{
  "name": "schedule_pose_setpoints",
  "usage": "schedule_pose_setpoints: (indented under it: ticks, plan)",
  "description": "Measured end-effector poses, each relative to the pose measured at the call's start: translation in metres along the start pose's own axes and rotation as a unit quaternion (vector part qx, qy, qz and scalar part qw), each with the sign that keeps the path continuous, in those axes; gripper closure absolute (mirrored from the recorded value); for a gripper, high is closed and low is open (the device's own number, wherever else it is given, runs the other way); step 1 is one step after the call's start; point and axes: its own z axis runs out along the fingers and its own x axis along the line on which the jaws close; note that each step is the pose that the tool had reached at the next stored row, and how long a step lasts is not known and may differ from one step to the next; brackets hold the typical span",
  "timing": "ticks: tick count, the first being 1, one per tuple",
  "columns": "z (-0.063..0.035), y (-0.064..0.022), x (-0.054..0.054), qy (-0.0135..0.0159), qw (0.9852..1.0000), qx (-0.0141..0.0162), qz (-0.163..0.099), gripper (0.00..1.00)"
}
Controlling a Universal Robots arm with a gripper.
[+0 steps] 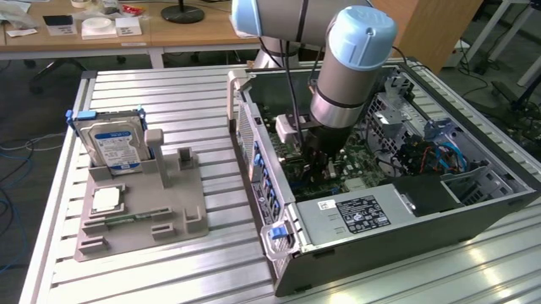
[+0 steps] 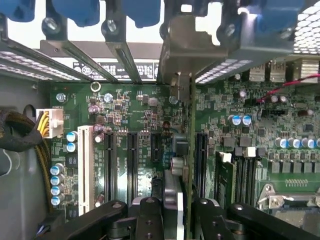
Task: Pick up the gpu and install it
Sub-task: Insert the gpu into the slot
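The gpu (image 2: 190, 150) appears edge-on in the wrist view as a thin green card standing upright over the motherboard (image 2: 135, 110). Its silver end bracket (image 2: 186, 47) reaches the case's rear slot openings. My gripper (image 2: 180, 207) is shut on the card, and its black fingers (image 2: 150, 212) press on either side. In the exterior view, the gripper (image 1: 318, 158) is down inside the open computer case (image 1: 422, 209), with the gpu's bracket (image 1: 286, 130) beside it. The card's lower edge sits among the black expansion slots (image 2: 132, 160); I cannot tell whether it is seated.
A grey parts holder (image 1: 169, 215) on the slatted table holds a silver hard drive (image 1: 114, 142), a small chip (image 1: 106, 199) and a narrow memory stick (image 1: 127, 217). Inside the case are a power supply (image 1: 359, 214), blue cables (image 1: 444, 155) and a drive cage (image 1: 397, 107).
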Motion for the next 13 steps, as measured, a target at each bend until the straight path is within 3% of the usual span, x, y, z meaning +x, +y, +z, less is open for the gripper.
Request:
schedule_pose_setpoints:
  ticks: [7, 8, 11, 12, 13]
  plan:
    - [0.0024, 0.0011, -0.0002, -0.0019, 1.0, -0.0006, 0.0, 0.72]
    - [0.0024, 0.0011, -0.0001, -0.0012, 1.0, 0.0006, 0.0, 0.72]
    - [0.0024, 0.0011, 0.0, -0.0012, 1.0, 0.0006, 0.0, 0.72]
    - [0.0032, 0.0013, -0.0003, -0.003, 1.0, 0.0, 0.0, 0.72]
    - [-0.0055, 0.0018, -0.0007, -0.0037, 1.0, -0.0021, 0.0, 0.6]
